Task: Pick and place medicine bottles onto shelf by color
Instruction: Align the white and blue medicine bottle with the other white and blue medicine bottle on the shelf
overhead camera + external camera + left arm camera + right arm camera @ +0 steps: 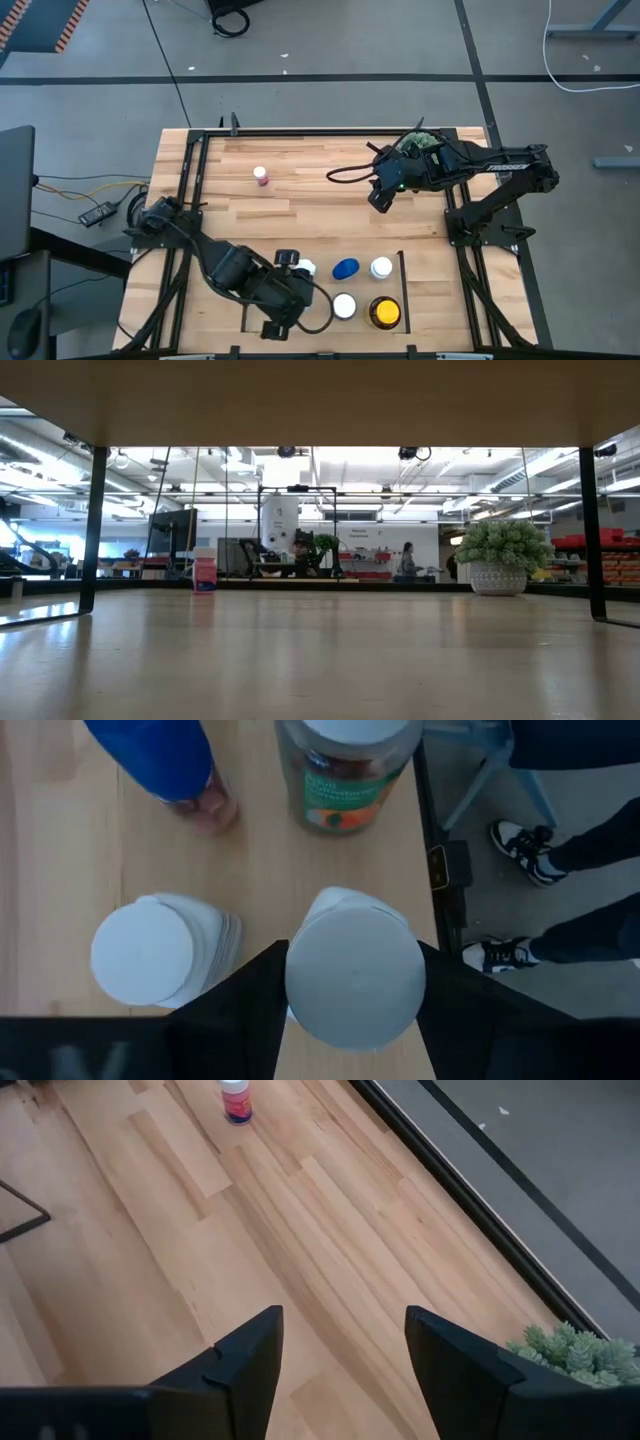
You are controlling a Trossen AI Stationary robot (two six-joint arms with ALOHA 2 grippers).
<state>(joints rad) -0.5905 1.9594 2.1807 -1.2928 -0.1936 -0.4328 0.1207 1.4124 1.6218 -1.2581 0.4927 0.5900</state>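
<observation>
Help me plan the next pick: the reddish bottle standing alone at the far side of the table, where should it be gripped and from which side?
Probably grip the reddish bottle across its round body just under the white cap, coming from above. It stands upright with nothing beside it, so either side is free. The right tool, open, looks nearer than the left tool.

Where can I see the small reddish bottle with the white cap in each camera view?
High view: the reddish bottle stands alone on the far part of the table, left of centre.
Low view: left of centre, in the distance.
Left wrist view: not in it.
Right wrist view: at the top edge.
Shared landmark: the green plant, also in the low and right wrist views.
</observation>
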